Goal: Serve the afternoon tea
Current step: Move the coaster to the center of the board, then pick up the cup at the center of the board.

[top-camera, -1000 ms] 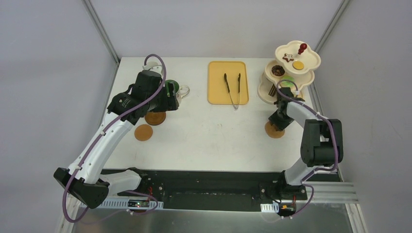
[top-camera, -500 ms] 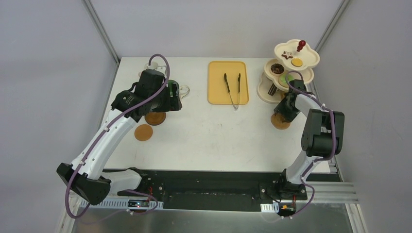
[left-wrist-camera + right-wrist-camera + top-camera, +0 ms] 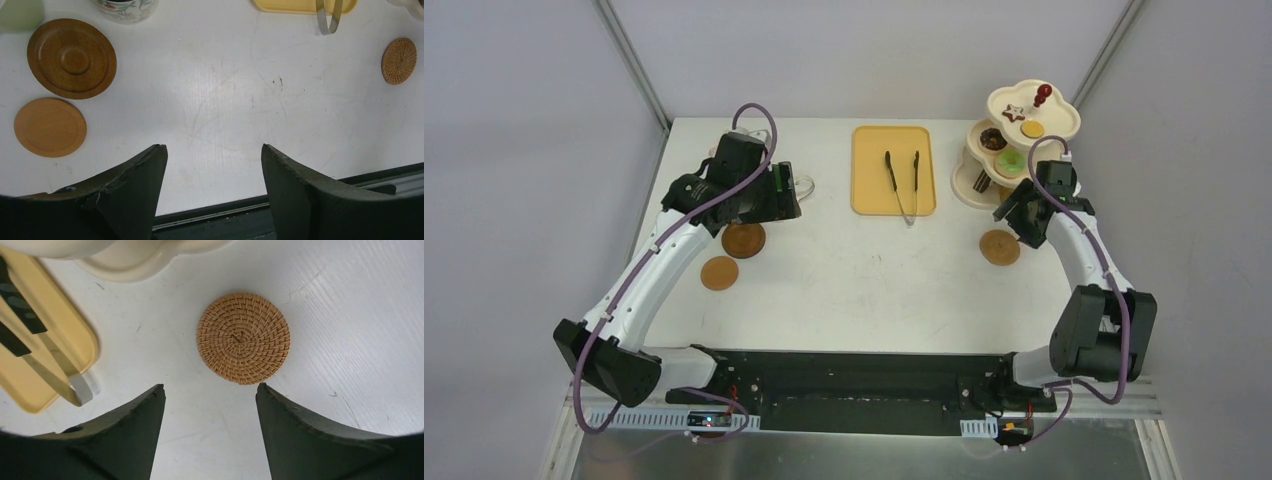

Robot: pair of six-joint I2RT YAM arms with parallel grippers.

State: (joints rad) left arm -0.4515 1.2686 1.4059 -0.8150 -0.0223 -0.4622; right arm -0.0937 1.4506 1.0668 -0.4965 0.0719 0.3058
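Note:
The cream three-tier stand (image 3: 1064, 125) with its red knob (image 3: 1042, 93) stands at the back right and holds several toy pastries (image 3: 1010, 160). A woven brown coaster (image 3: 999, 247) lies in front of it, also in the right wrist view (image 3: 243, 338). My right gripper (image 3: 1021, 213) (image 3: 209, 387) is open and empty just above it. A dark coaster (image 3: 744, 240) (image 3: 71, 58) and a lighter coaster (image 3: 719, 272) (image 3: 50, 127) lie at the left. My left gripper (image 3: 784, 203) (image 3: 212, 150) is open and empty, over the patterned mug (image 3: 800, 183) (image 3: 125, 7). The other mugs are hidden by the arm.
A yellow tray (image 3: 865, 170) with black tongs (image 3: 902, 185) sits at the back centre; its corner shows in the right wrist view (image 3: 35, 355). The table's near edge and black rail (image 3: 300, 200) lie below the left fingers.
My right gripper slid the woven coaster a little back and right, then came off it as the arm swung outward. My left gripper barely moved, covering the patterned mug.

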